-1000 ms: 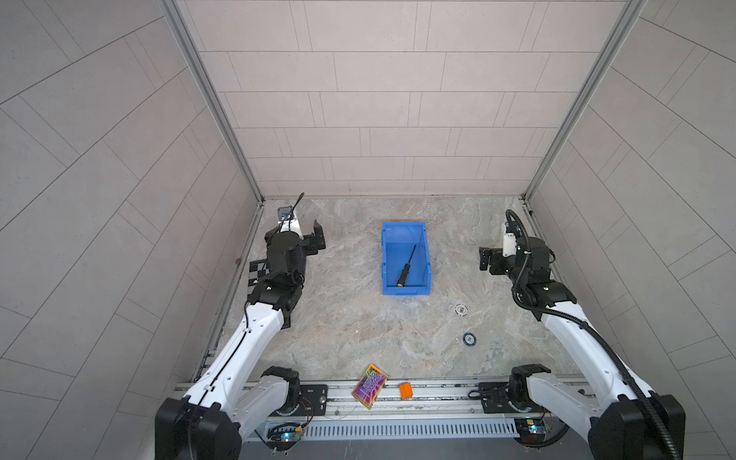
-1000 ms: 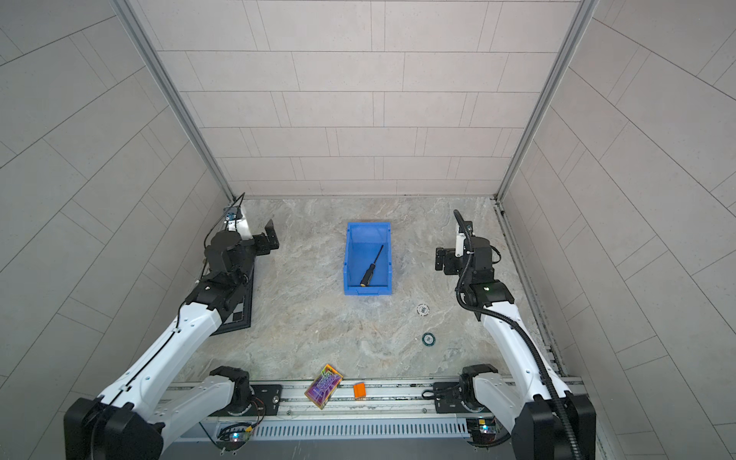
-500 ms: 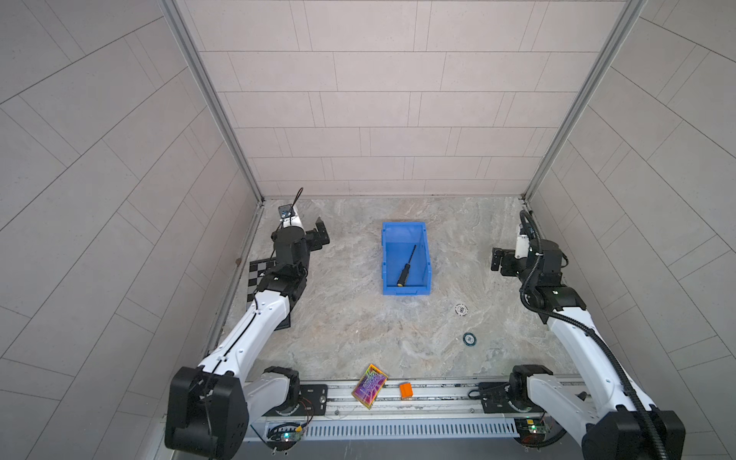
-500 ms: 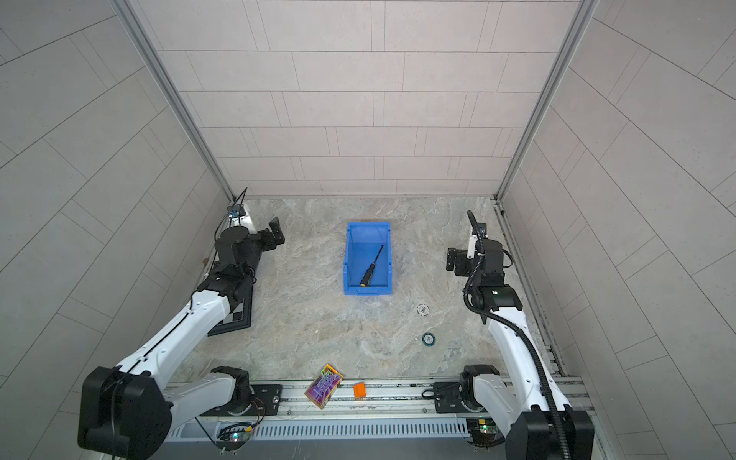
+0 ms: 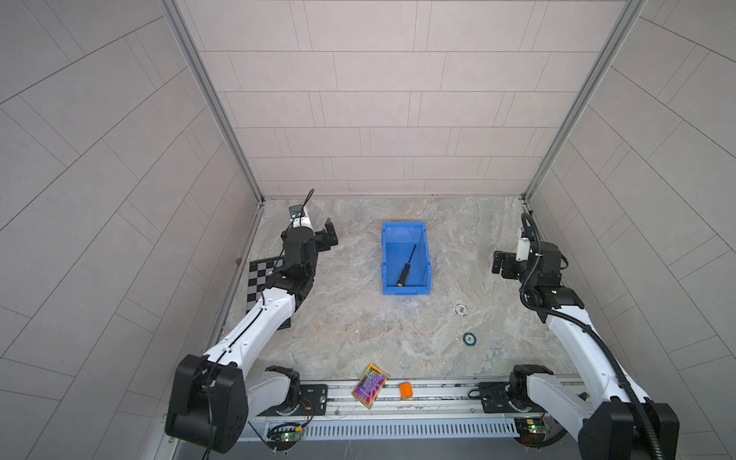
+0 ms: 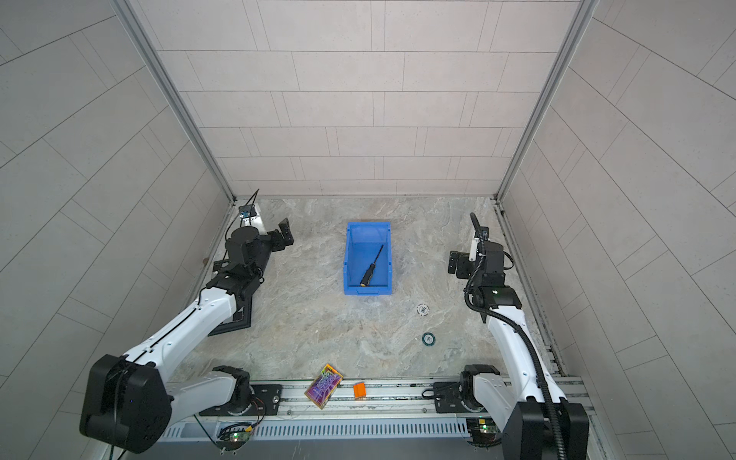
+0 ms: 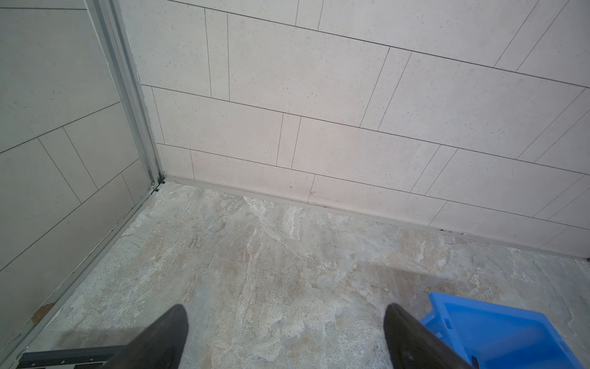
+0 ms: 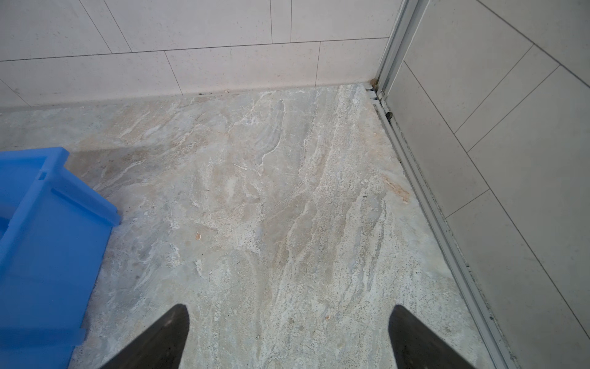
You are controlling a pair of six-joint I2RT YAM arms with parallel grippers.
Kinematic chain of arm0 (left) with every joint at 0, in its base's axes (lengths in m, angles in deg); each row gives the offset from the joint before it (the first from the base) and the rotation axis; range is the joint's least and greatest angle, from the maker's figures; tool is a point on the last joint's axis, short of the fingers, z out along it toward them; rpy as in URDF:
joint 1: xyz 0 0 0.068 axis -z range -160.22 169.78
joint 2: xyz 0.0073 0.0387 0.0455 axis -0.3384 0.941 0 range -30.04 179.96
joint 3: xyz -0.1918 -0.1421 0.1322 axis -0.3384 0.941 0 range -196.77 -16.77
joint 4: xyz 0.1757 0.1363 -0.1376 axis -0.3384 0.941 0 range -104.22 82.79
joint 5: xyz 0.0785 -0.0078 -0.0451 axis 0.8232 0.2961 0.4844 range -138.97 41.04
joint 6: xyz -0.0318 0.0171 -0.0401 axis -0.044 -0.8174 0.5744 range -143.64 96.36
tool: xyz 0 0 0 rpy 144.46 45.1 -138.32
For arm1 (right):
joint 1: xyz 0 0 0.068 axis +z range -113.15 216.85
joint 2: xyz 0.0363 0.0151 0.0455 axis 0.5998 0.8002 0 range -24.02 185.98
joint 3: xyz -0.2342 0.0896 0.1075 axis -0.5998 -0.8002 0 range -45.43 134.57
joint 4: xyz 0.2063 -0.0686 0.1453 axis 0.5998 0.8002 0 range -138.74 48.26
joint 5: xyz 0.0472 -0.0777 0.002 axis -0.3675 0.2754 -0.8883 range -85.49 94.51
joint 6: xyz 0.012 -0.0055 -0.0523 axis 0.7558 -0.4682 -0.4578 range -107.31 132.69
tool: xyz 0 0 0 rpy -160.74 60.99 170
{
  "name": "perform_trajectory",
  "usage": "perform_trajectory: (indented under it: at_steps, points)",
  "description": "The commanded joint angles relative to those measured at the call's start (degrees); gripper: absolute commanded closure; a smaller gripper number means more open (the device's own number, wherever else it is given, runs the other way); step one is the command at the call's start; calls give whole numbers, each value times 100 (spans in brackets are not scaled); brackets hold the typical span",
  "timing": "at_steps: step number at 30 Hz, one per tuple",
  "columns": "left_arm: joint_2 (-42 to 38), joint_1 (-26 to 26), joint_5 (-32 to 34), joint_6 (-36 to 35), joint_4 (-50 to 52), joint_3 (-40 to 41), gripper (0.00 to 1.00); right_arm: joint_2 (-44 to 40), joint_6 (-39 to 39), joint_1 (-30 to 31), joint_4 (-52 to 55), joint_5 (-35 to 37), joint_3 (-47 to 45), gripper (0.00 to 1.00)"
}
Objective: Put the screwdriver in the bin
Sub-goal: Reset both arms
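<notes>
The blue bin (image 5: 384,259) (image 6: 347,259) stands mid-table in both top views. The screwdriver (image 5: 407,267) (image 6: 372,266) lies slanted on its floor, yellow butt toward the low front lip. My left gripper (image 5: 330,235) (image 6: 286,235) hovers well left of the bin, open and empty. In the left wrist view, the left gripper (image 7: 285,311) frames bare table, with a corner of the bin (image 7: 498,329) beside one finger. My right gripper (image 5: 498,263) (image 6: 452,263) is far right of the bin, also open and empty. In the right wrist view, the right gripper (image 8: 287,311) shows table and the bin's outer wall (image 8: 48,239).
A checkerboard plate (image 5: 259,275) lies under the left arm by the left wall. A white chip (image 5: 460,308) and a dark chip (image 5: 470,339) lie right of the bin's front. A colourful box (image 5: 369,385) and an orange block (image 5: 406,389) sit on the front rail.
The right gripper has drifted outward toward the right wall. The left arm has shifted its pose, its gripper edging slightly toward the middle. Bin and screwdriver have not moved.
</notes>
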Motion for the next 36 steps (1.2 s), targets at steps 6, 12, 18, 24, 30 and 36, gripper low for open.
perform_trajectory:
  at_steps: [6, 12, 18, 24, 30, 36]
  points:
    - [-585, 4, 750, -638, -223, 500, 1, -158, 93, -27, -347, 103, -233, 0]
    - [-1394, -440, 1058, -542, -835, 1679, 1, -68, 215, 13, -1683, -193, -872, 0]
    - [-1713, -606, 1769, -781, -1847, 2816, 1, 635, 56, 339, -3207, 173, -1439, 1]
    - [-818, -633, 1446, -938, -2677, 3027, 0, 1667, -20, 408, -4693, 345, -1934, 1]
    - [639, -642, 871, -1140, -4057, 2913, 1, 2012, -283, 407, -5271, 635, -2058, 1]
    - [1660, -724, 486, -1221, -4275, 2497, 0, 2725, -274, 418, -6204, 546, -1975, 1]
